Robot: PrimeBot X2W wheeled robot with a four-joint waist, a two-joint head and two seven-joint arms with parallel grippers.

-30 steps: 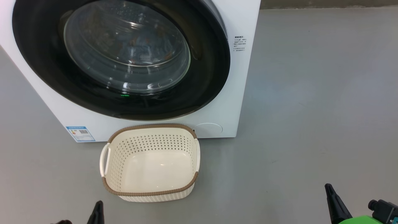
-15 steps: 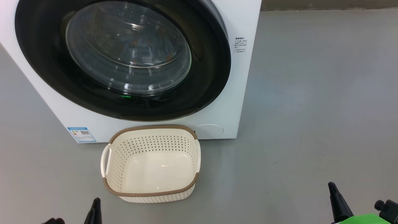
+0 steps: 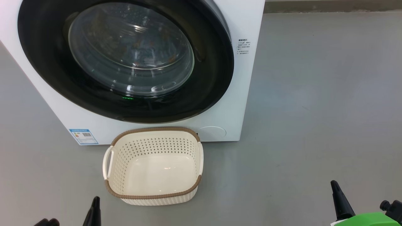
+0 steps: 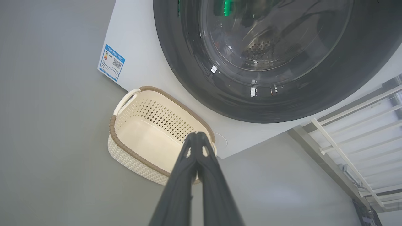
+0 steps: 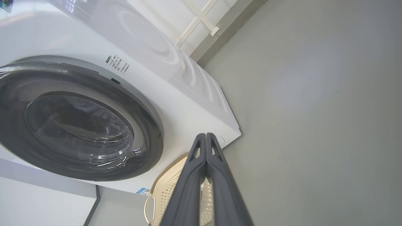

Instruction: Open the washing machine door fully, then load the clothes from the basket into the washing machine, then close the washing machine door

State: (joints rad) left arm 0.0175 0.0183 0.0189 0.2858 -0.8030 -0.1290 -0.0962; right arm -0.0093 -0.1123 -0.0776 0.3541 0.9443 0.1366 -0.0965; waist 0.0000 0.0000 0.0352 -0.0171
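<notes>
The white washing machine point(image 3: 248, 78) fills the upper left of the head view, and its round black-rimmed door point(image 3: 125, 59) lies flat against the front. Behind the glass bowl I make out bluish fabric with orange-brown specks, the clothes point(image 3: 147, 47). On the floor just in front stands the cream basket point(image 3: 154, 166) with nothing in it. My left gripper point(image 3: 94, 202) pokes up at the bottom left, its fingers pressed together in the left wrist view point(image 4: 197, 134). My right gripper point(image 3: 334, 185) rises at the bottom right, likewise shut with nothing held point(image 5: 205, 135).
Bare grey floor point(image 3: 314, 110) spreads to the right of the machine. A blue label sticker point(image 3: 83, 136) marks the machine's lower left corner. A white railing point(image 4: 361, 125) stands along the wall beyond the machine.
The whole picture has drifted slightly down and right, so the camera has moved. Both fingertips sit a little differently at the bottom edge. Door and basket are unmoved.
</notes>
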